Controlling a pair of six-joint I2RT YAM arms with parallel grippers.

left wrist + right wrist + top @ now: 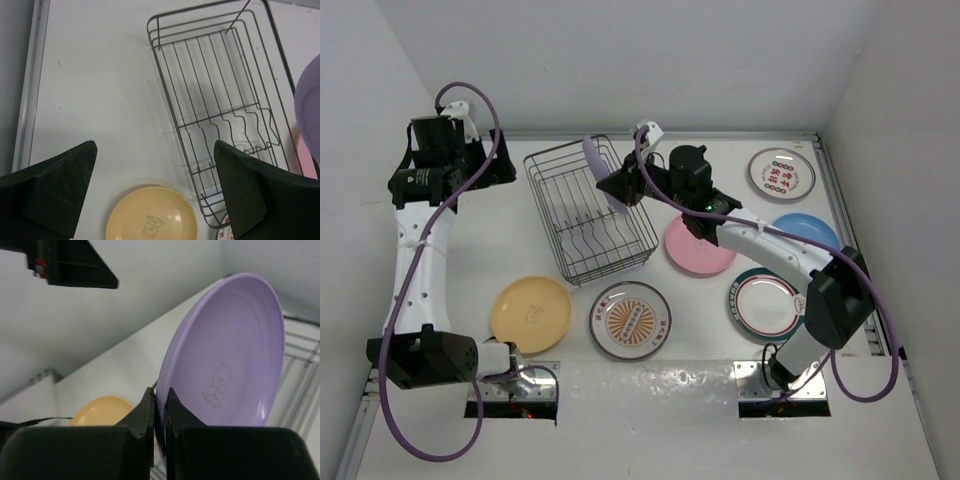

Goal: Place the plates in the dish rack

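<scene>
Right pincer (160,399) is clamped on the rim of the purple plate (225,355), which is on edge above the right side of the dish rack (610,265), mid-surface toward the far edge. I'd align the rim with a gap between the divider prongs (240,125), lower straight, and release once seated. Left pincer (155,150) is wide open and empty, at the far-left corner.

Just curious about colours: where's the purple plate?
From above, the purple plate is held on edge by the right gripper, beside the right rim of the dish rack.
</scene>
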